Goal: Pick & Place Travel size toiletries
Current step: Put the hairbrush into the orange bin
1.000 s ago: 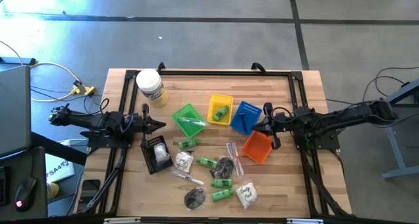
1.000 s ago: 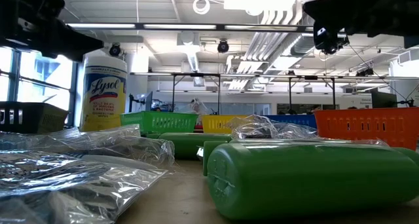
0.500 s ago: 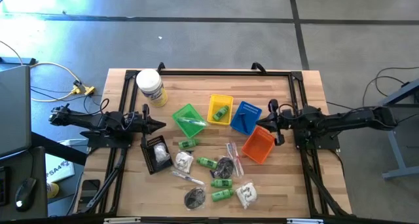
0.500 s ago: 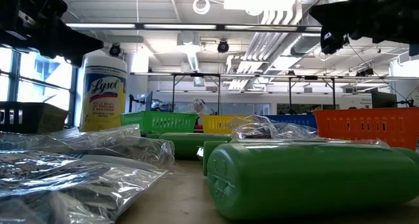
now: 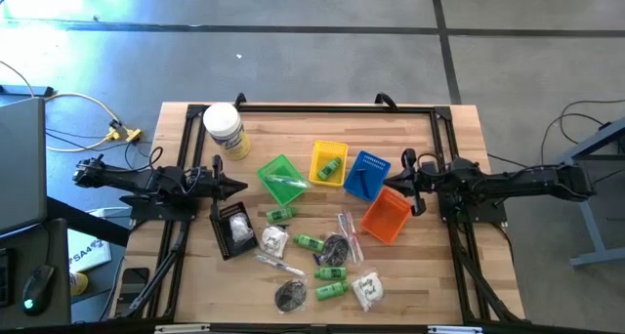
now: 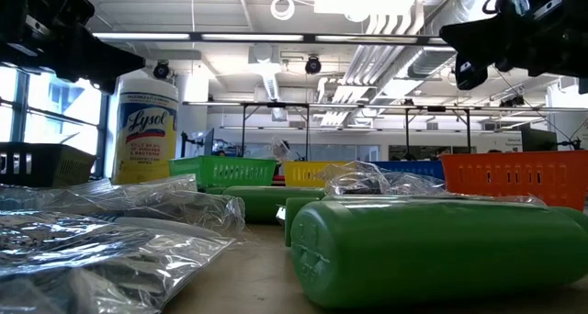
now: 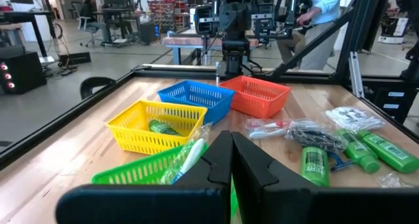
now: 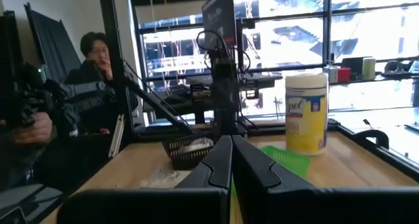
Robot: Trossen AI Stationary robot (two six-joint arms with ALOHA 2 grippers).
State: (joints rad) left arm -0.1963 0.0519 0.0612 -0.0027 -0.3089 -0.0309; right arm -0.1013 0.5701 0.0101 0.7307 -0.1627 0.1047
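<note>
Between the two clenched, empty grippers, left (image 5: 241, 187) and right (image 5: 394, 187), lie scattered travel toiletries: perhaps four loose small green plastic bottles (image 5: 331, 291), two black round pouches (image 5: 289, 295).

We note two dark arms, left arm (image 5: 146, 181) and right arm (image 5: 508, 183), both matte black with jointed, blocky segments. Thin black cables loop along the links — most visibly near the right wrist. Each ends in a two-finger gripper: left gripper (image 7: 231, 160), right gripper (image 8: 231, 160). Seen from the wrist views, the fingers are black, flat-sided, tapering wedges rising from a broad black crossbar — no markings or screws we can make out.
</note>
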